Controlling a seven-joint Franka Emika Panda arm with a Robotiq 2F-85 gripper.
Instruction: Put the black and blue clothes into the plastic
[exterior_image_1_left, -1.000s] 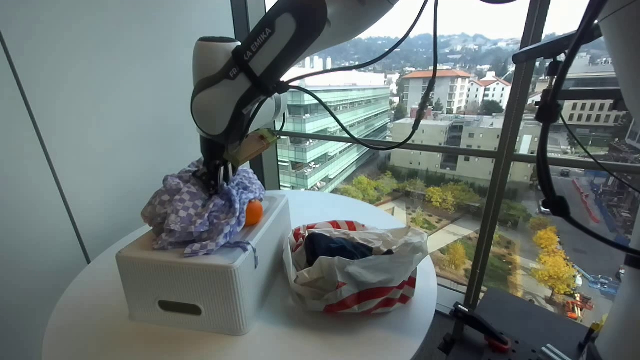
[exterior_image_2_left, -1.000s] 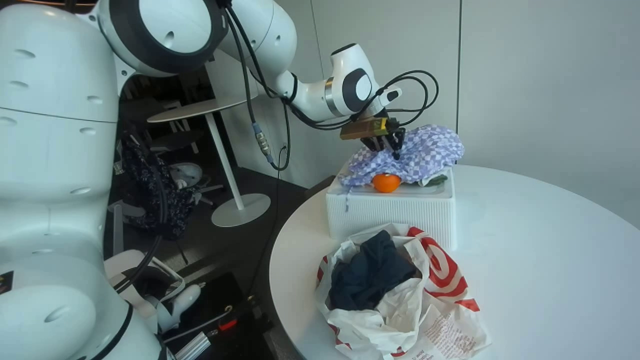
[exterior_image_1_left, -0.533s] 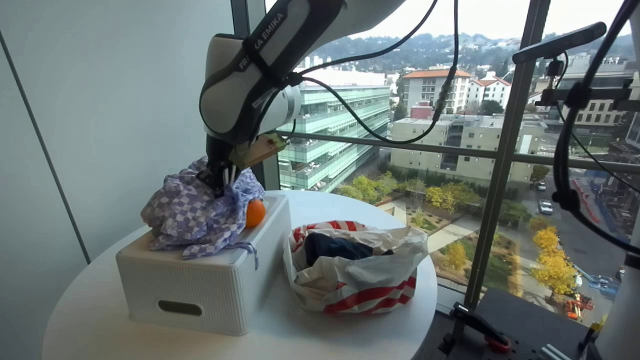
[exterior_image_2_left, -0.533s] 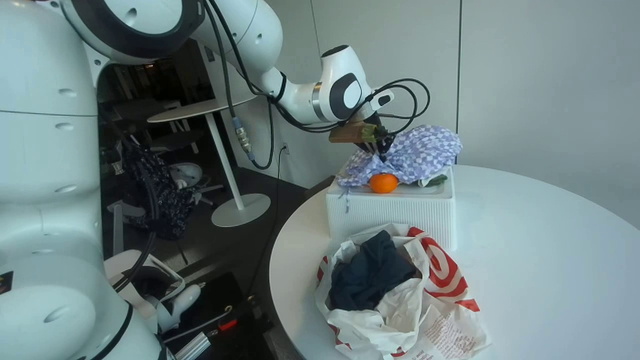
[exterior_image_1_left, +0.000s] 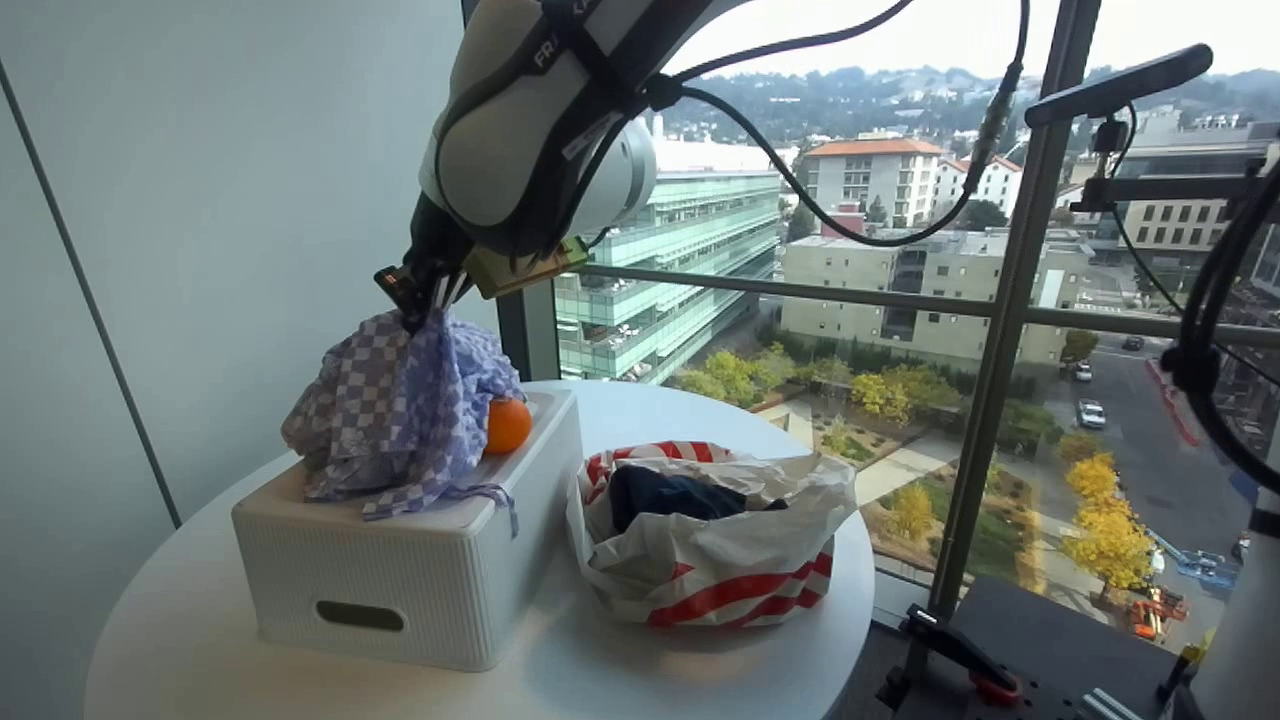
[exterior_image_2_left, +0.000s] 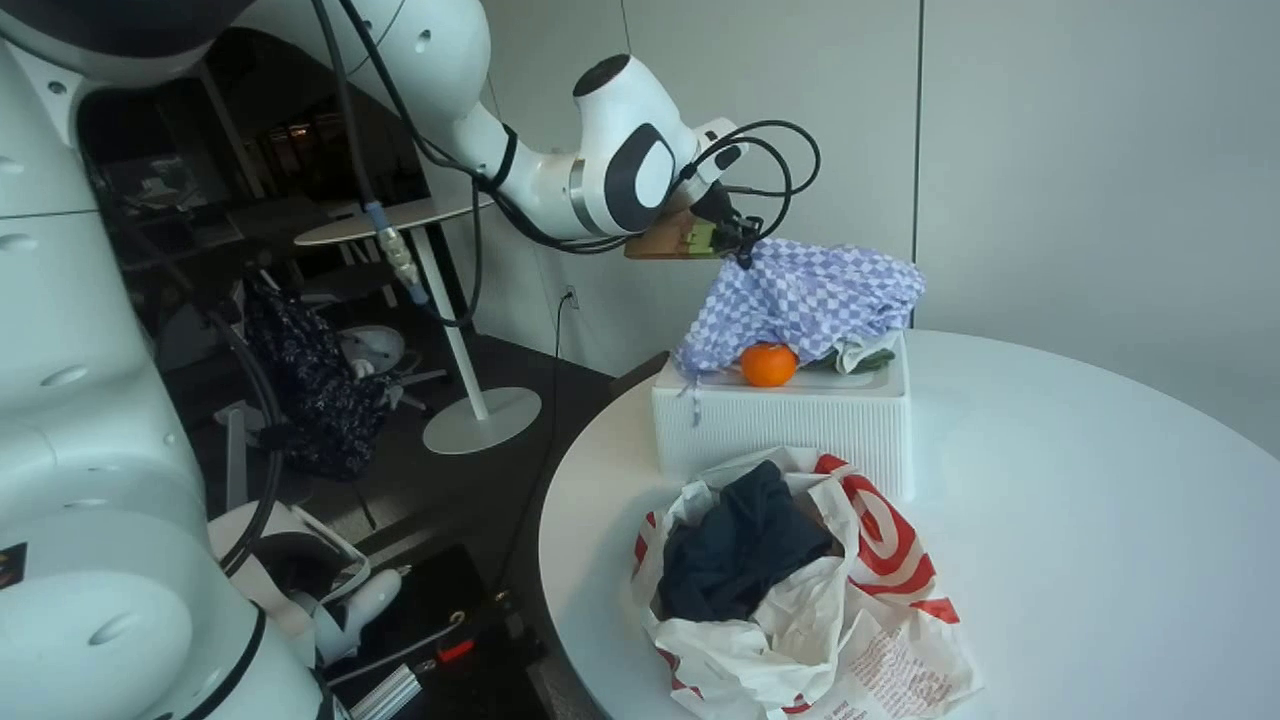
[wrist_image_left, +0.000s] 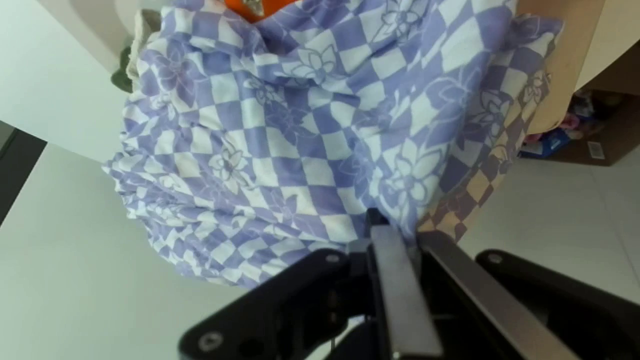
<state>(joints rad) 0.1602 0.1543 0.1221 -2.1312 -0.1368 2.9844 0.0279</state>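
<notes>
Gripper (wrist_image_left: 400, 230) risen, checked cloth (exterior_image_2_left: 800, 295) peaked in its pinch, bulk on white box (exterior_image_2_left: 790, 435), trailing over the edge facing plastic bag (exterior_image_1_left: 740, 560); dark garment (exterior_image_2_left: 735, 555) inside. Lifting step, likely; next: raise clear, carry across.

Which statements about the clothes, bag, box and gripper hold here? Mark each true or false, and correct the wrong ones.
1. The gripper holds the checked cloth. True.
2. The dark garment lies in the plastic bag. True.
3. The checked cloth is in the plastic bag too. False: part is pinched up in the gripper, the rest lies over the white box.
4. The plastic bag stands on top of the white box. False: it stands on the table beside the white box.
5. The round orange item sits on the white box. True.
</notes>
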